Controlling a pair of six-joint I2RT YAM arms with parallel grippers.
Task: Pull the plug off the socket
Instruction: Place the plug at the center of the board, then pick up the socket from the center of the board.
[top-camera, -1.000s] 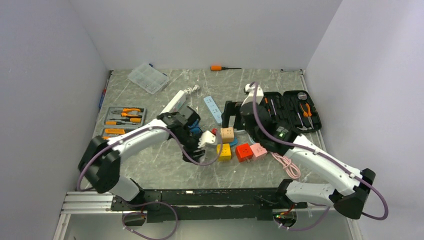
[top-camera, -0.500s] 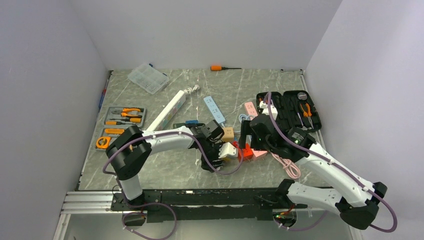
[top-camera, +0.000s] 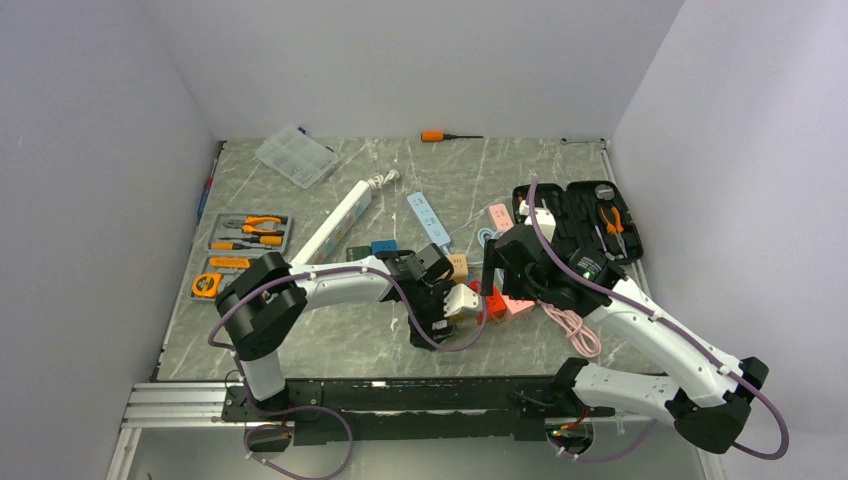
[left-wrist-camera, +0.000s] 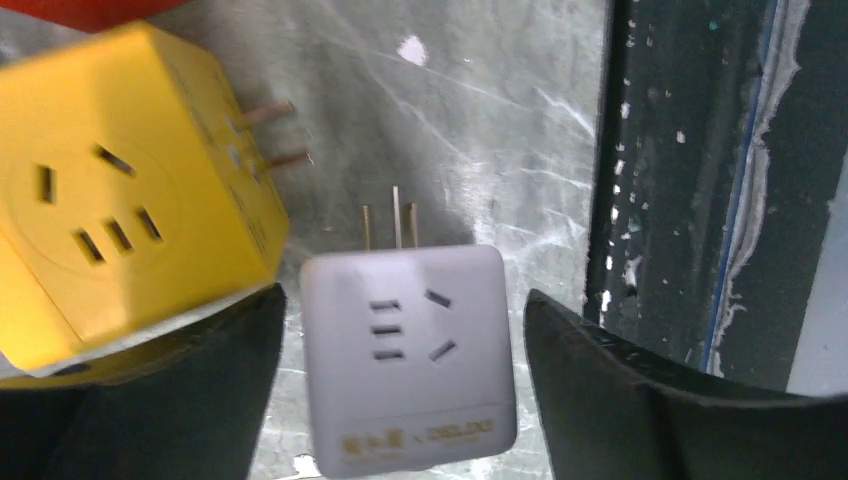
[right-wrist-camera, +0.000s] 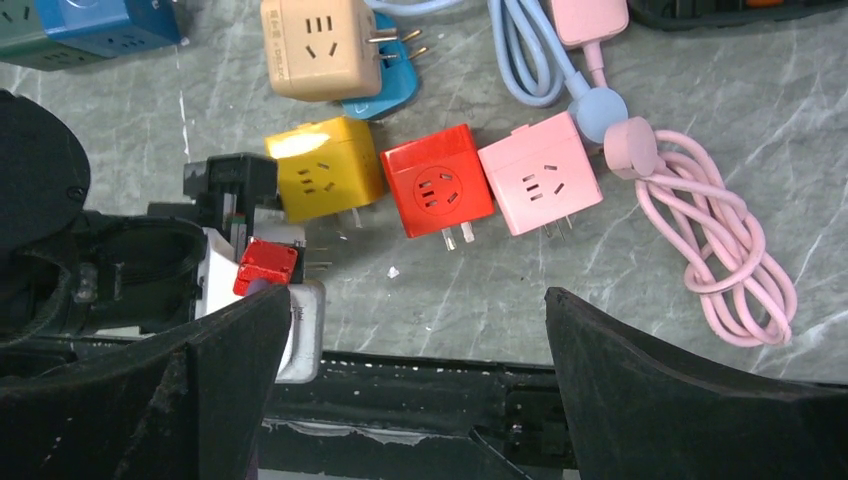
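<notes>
From my console, the left gripper (left-wrist-camera: 400, 390) has its fingers spread around the white plug (left-wrist-camera: 408, 358), prongs bare beside the yellow socket cube (left-wrist-camera: 120, 240) on the marble surface (left-wrist-camera: 480, 120), while the right gripper (right-wrist-camera: 410, 390) hovers with fingers released.

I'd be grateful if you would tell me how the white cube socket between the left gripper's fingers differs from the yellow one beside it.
The white cube socket sits squarely between the left gripper fingers, which stand apart from it; the yellow cube socket lies tilted just outside the left finger. The white one's prongs point straight up the left wrist view; the yellow one's angle up-right. The white one carries small gold lettering; none shows on the yellow. Both have bare prongs, plugged into nothing.
</notes>
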